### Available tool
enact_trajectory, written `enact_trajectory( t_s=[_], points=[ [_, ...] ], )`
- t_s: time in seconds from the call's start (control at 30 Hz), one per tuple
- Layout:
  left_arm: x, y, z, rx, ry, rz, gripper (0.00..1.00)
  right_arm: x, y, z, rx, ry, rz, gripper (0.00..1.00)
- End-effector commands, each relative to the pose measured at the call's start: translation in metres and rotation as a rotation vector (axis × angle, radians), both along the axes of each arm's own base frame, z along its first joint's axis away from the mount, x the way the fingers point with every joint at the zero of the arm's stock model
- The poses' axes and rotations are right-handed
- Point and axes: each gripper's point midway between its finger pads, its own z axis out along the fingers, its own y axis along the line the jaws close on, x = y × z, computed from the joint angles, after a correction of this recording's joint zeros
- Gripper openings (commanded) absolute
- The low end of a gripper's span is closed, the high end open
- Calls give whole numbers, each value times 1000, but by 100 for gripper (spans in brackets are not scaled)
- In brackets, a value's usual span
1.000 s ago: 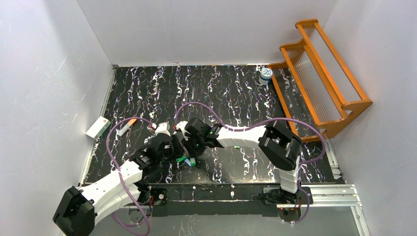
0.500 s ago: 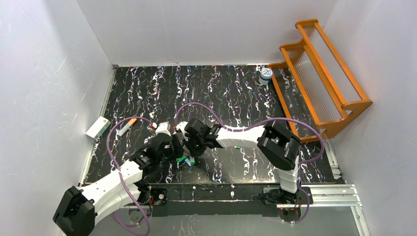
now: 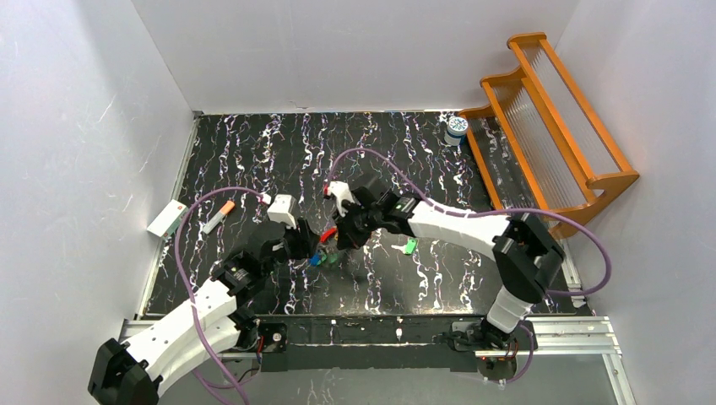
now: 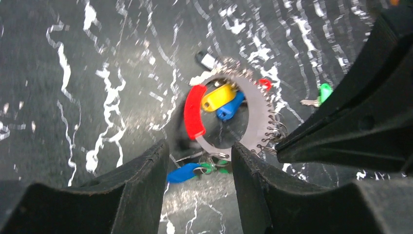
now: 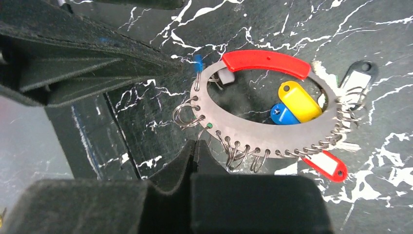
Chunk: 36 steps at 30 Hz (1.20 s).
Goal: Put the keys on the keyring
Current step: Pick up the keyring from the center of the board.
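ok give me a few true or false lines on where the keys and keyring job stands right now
1. A green key lies apart from the keyring. True.
2. The keyring's thick coloured arc is blue. False: it is red.
3. The white-and-blue jar stands beside the wooden rack. True.
4. The left pincer is shut tight. False: its fingers stand apart, with a blue tag showing in the gap.
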Motion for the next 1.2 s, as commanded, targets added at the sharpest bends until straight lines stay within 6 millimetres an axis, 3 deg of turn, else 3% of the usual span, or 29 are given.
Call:
enact_trajectory(
  t_s=[0.0, 0.17, 0.5, 0.77, 1.17],
  points=[
    [11, -24, 52, -43, -211, -157, 47, -5, -4, 39, 147, -19, 119, 1],
    [3, -50, 79, -68, -351, -358, 47, 1, -13, 53, 175, -60, 160, 1],
    [-7, -70, 97, 79, -567, -633, 43, -5, -26, 60, 224, -136, 294, 1],
    [-18, -79, 87, 100, -592, -755, 41, -9, -40, 58, 244, -219, 362, 1],
    [-55, -95, 63, -9, -708, -950, 39, -21, -50, 50, 294, -210, 400, 1]
  ],
)
